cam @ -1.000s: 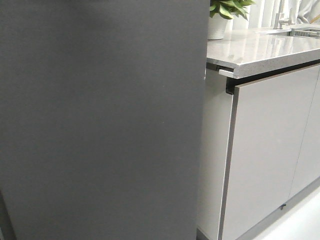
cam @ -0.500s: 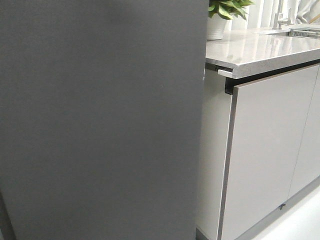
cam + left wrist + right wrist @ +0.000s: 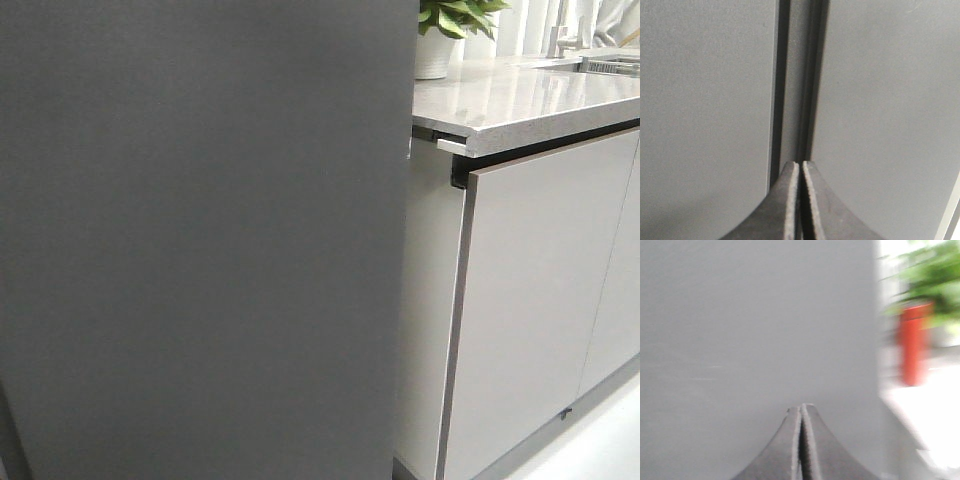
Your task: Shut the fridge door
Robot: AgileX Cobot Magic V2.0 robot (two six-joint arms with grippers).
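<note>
A tall matte dark grey slab, the fridge door's outer face (image 3: 200,240), fills the left of the front view; no white lining or bins show. Neither gripper shows in that view. In the left wrist view my left gripper (image 3: 800,164) is shut and empty, its tips at a narrow dark seam (image 3: 797,80) between two dark grey panels; I cannot tell which panel is the door. In the right wrist view my right gripper (image 3: 802,407) is shut and empty, close against a flat grey face (image 3: 755,325) whose edge lies to one side.
Pale grey cabinet fronts (image 3: 530,300) stand right of the slab under a speckled stone countertop (image 3: 520,100) with a potted plant (image 3: 445,30) and a sink at the far right. The right wrist view shows a blurred red object (image 3: 914,342) and green leaves beyond the grey face.
</note>
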